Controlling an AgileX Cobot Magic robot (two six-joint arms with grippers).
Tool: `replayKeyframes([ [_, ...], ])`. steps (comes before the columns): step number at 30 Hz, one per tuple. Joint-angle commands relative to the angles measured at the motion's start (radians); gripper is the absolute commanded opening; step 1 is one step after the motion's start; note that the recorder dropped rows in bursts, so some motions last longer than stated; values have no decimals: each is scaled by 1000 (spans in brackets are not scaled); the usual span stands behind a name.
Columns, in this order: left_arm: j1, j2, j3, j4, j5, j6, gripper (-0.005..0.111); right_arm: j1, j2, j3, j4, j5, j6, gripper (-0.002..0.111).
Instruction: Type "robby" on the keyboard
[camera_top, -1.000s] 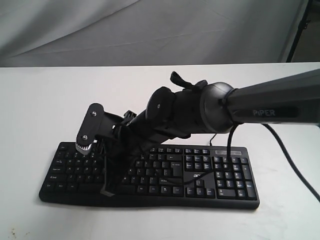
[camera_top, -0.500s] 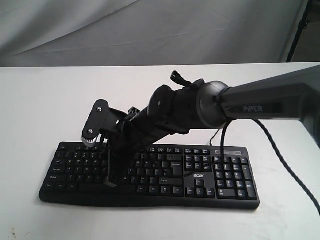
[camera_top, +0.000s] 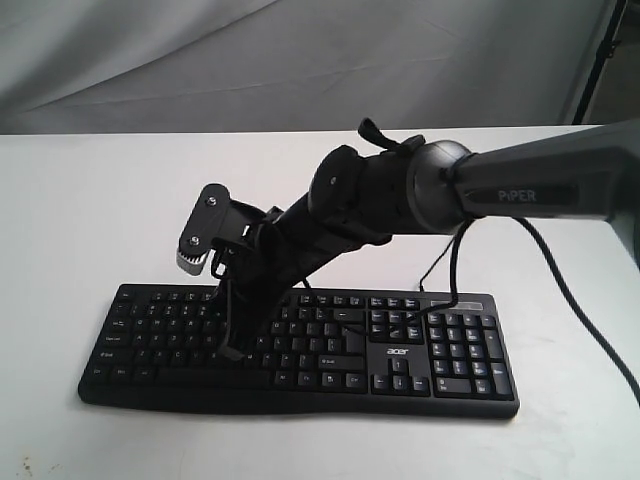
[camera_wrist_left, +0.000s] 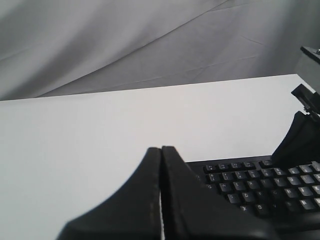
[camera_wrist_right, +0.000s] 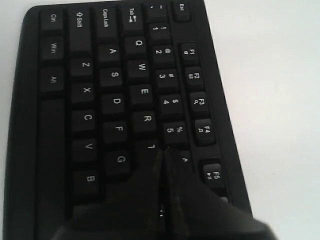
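The black keyboard (camera_top: 400, 352) lies flat along the near side of the white table. My right gripper (camera_top: 232, 352) reaches across from the right and points down over the left letter block, fingers pressed together with nothing between them. In the right wrist view the shut gripper (camera_wrist_right: 160, 151) has its tips by the T key (camera_wrist_right: 150, 146), with R (camera_wrist_right: 147, 118) and G (camera_wrist_right: 120, 159) beside it. Whether the tips touch a key I cannot tell. My left gripper (camera_wrist_left: 161, 149) is shut and empty, off the keyboard's (camera_wrist_left: 250, 192) left end, and out of the exterior view.
The white table (camera_top: 90, 210) spreads out behind and to both sides of the keyboard. A grey cloth backdrop (camera_top: 300, 60) hangs behind it. A black cable (camera_top: 575, 315) droops from the right arm (camera_top: 540, 195) past the keyboard's number pad end.
The right gripper's tips have shifted from the front key rows toward the rows farther back and slightly right. The right arm's wrist has shifted with them.
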Motion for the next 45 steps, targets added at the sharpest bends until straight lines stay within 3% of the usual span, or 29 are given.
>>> replayKeyframes([
  [1, -6, -3, 4, 5, -5, -3, 0, -4, -3, -6, -2, 25, 1, 0],
  [45, -6, -3, 4, 5, -5, -3, 0, 5, 31, -6, 11, -41, -5, 0],
])
